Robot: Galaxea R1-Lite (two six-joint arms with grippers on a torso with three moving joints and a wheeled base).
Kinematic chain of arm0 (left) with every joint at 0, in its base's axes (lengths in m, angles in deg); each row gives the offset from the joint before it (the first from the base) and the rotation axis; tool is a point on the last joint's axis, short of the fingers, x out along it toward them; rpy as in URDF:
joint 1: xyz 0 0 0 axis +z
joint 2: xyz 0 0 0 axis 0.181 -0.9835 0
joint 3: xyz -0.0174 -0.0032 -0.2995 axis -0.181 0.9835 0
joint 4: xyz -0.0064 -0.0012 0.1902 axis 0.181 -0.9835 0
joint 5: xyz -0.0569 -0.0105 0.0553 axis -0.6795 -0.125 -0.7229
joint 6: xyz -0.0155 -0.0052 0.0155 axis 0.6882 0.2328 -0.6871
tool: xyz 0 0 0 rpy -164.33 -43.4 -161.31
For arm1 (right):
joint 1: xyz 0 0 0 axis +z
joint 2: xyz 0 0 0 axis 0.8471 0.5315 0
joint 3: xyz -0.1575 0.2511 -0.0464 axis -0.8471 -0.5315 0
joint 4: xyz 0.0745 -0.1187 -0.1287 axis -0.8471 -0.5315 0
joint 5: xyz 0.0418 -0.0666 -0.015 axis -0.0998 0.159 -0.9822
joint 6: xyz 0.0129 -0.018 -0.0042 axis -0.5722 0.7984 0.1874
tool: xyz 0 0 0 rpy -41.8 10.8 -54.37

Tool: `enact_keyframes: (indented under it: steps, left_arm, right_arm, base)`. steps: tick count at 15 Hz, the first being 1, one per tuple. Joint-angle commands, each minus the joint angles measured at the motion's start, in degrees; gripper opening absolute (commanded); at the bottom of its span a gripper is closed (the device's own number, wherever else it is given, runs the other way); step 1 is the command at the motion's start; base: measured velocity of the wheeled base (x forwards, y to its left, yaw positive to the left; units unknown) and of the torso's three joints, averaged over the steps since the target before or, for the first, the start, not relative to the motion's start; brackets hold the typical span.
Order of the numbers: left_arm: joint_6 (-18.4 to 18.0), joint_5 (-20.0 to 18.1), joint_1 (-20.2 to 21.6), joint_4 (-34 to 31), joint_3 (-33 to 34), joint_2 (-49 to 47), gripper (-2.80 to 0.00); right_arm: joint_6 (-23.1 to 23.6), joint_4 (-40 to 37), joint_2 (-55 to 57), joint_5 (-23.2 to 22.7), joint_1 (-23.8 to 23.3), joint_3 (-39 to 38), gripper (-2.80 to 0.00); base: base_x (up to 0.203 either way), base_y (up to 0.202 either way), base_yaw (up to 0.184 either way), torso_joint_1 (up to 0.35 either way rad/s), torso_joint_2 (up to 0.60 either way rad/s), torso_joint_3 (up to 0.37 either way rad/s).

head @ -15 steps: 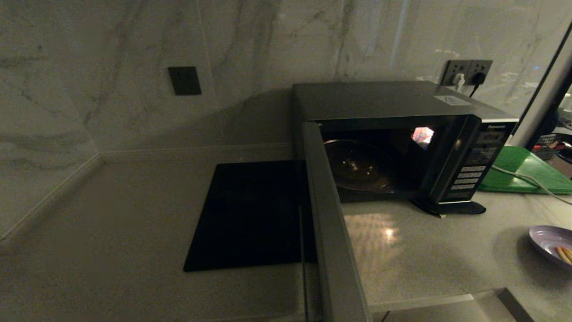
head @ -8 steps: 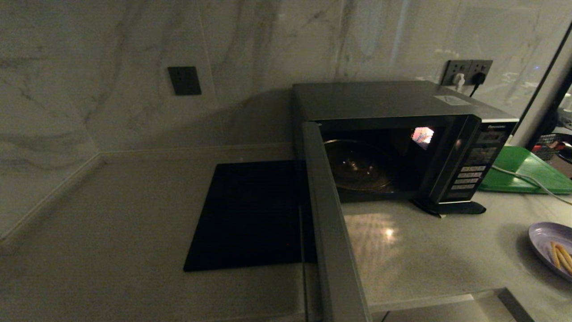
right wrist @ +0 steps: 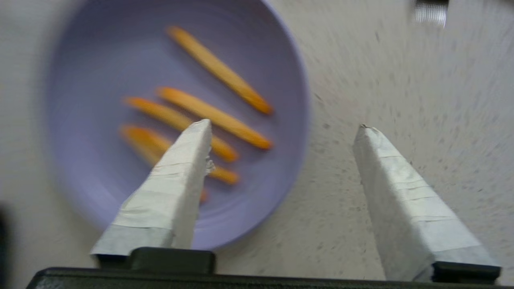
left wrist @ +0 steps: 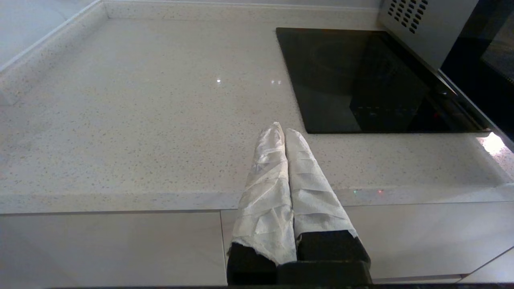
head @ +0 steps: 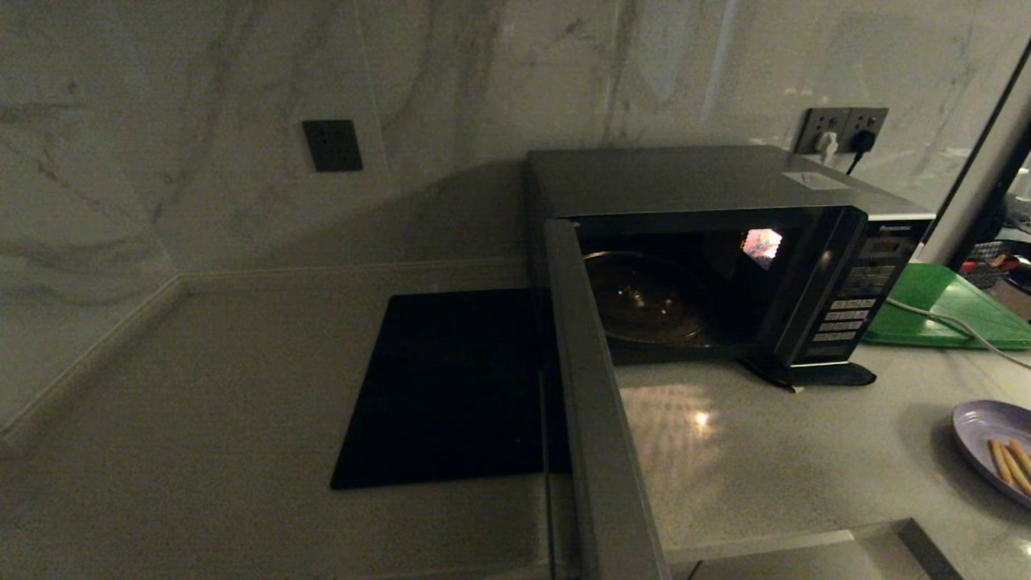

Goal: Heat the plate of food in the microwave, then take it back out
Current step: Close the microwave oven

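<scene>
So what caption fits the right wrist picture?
Open right gripper straddling the rim of the plate of food on the counter.

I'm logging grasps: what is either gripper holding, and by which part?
Nothing. The right gripper is open above the plate of food; the left gripper is shut on nothing.

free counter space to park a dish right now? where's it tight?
Widest bare patch: counter from the corner walls to the black cooktop. A second patch lies before the open microwave, between its swung-out door and the plate of food. Tight: far right, with green tray, cable and plate under the open right gripper.
</scene>
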Motion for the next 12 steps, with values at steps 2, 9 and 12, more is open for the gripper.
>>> enact_keyframes:
  steps: [2, 9, 12]
  left_arm:
    - [0.0, 0.1, 0.0, 0.0, 0.0, 0.0, -2.80]
    - [0.0, 0.1, 0.0, 0.0, 0.0, 0.0, -2.80]
    - [0.0, 0.0, 0.0, 0.0, 0.0, 0.0, -2.80]
  right_arm:
    - [2.3, 0.0, -9.6, -0.5, 1.0, 2.0, 0.00]
    - [10.6, -0.8, -30.0, -2.3, 14.9, 6.7, 0.00]
    - [13.9, -1.3, -35.0, 1.8, 24.2, 8.3, 0.00]
  base:
    - [0.000, 0.000, 0.000, 0.000, 0.00, 0.000]
    - [0.000, 0.000, 0.000, 0.000, 0.00, 0.000]
    - [0.000, 0.000, 0.000, 0.000, 0.00, 0.000]
